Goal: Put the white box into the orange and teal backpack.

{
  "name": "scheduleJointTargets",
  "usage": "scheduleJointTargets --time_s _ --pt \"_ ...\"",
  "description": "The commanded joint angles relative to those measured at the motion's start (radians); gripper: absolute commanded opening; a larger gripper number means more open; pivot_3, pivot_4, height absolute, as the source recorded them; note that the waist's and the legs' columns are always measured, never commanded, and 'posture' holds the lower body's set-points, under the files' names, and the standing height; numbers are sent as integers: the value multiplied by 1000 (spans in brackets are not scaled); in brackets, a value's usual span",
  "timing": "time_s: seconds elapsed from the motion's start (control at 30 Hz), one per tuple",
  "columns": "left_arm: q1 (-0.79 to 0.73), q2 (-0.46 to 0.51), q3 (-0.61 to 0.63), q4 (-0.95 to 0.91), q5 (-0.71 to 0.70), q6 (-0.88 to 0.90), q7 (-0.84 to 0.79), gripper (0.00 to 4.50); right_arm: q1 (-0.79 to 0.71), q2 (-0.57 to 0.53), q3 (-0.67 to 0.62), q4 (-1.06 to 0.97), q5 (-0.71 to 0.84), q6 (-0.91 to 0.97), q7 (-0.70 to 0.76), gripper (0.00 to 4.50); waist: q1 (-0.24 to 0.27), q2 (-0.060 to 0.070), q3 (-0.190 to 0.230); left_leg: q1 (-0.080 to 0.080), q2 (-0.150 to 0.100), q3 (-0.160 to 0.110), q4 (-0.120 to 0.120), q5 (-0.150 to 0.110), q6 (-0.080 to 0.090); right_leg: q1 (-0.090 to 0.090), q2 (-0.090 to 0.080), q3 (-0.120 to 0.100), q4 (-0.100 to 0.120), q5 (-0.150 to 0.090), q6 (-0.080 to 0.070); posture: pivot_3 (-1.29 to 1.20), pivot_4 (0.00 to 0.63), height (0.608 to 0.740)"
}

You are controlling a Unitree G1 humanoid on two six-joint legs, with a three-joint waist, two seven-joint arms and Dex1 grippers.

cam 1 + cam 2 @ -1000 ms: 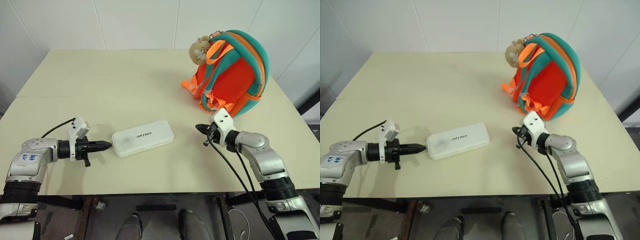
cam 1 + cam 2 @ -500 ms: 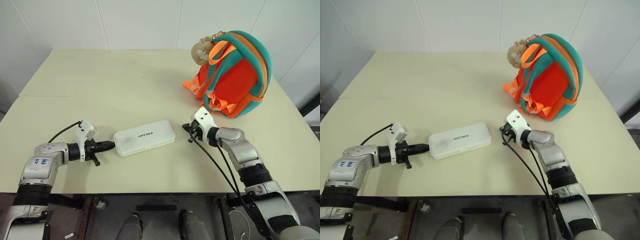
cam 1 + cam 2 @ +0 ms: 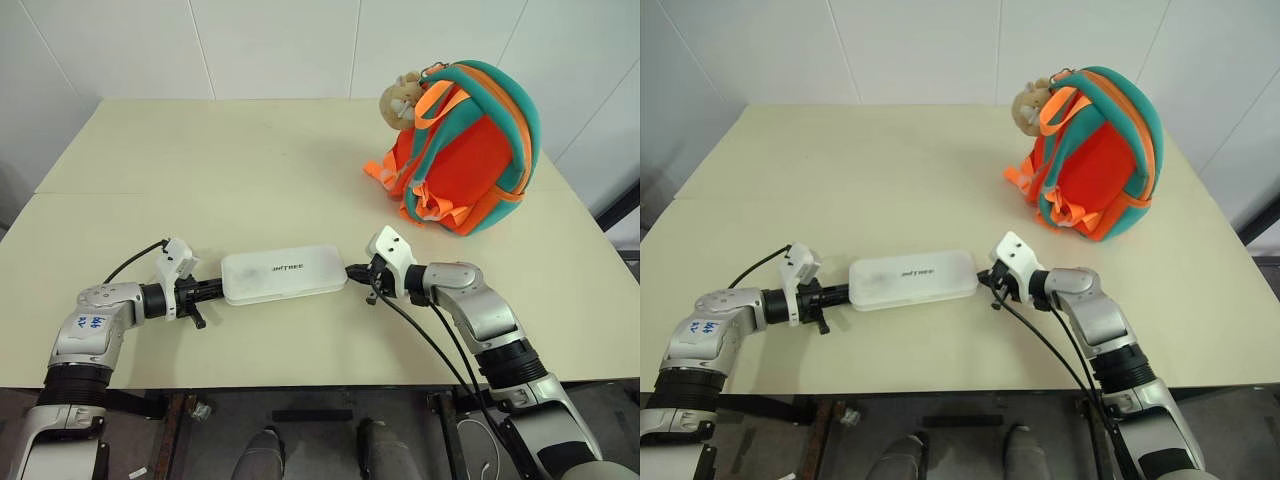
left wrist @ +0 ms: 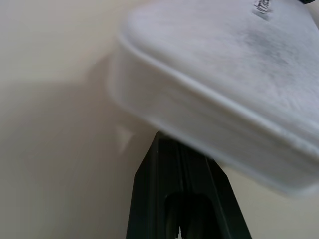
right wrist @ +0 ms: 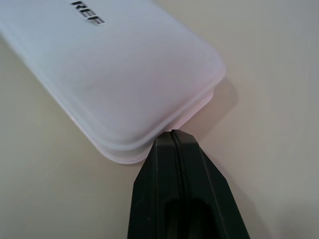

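Observation:
The white box (image 3: pixel 284 274) lies flat on the table's near middle, its dark lettering facing up. My left gripper (image 3: pixel 214 289) is shut and its tip presses against the box's left end; in the left wrist view that end of the white box (image 4: pixel 219 94) sits over the black fingers (image 4: pixel 180 199). My right gripper (image 3: pixel 353 271) is also shut, its tip touching the box's right end (image 5: pixel 124 84). The box is pinched between the two tips. The orange and teal backpack (image 3: pixel 465 150) stands upright at the far right, a tan plush toy (image 3: pixel 400 98) at its top.
The cream table (image 3: pixel 200 170) has a seam running across its middle. White walls stand behind it. Black cables trail from both wrists toward the near edge (image 3: pixel 300 385).
My right gripper swung left from beside the backpack to the box's right end. My left gripper closed the small gap to the left end. The box turned to lie level between them.

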Motion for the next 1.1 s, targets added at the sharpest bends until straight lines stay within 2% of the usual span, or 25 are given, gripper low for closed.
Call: scheduleJointTargets --time_s 0.03,0.37,0.7,0.93,1.1 --pt "-27 2 -3 -30 -9 -8 -22 28 2 -32 -1 -81 31 28 47 0 -1 0 0 0 0 0 0 0 0 0 0 0 0 0 0 0 150 740" --pt "-35 44 -6 -26 7 18 -35 28 -10 -98 -13 -112 31 47 75 0 -2 0 0 0 0 0 0 0 0 0 0 0 0 0 0 0 150 740" --pt "31 126 72 -60 -13 64 -1 28 -19 -84 1 -58 6 10 50 0 0 0 0 0 0 0 0 0 0 0 0 0 -1 0 0 0 150 740" --pt "53 107 167 -71 -60 59 29 28 -47 -56 11 0 -16 -27 35 0 -2 0 0 0 0 0 0 0 0 0 0 0 -1 0 0 0 150 740" --pt "74 73 181 -73 -85 56 40 28 -51 -47 17 16 -22 -39 34 0 -1 0 0 0 0 0 0 0 0 0 0 0 -1 0 0 0 150 740"
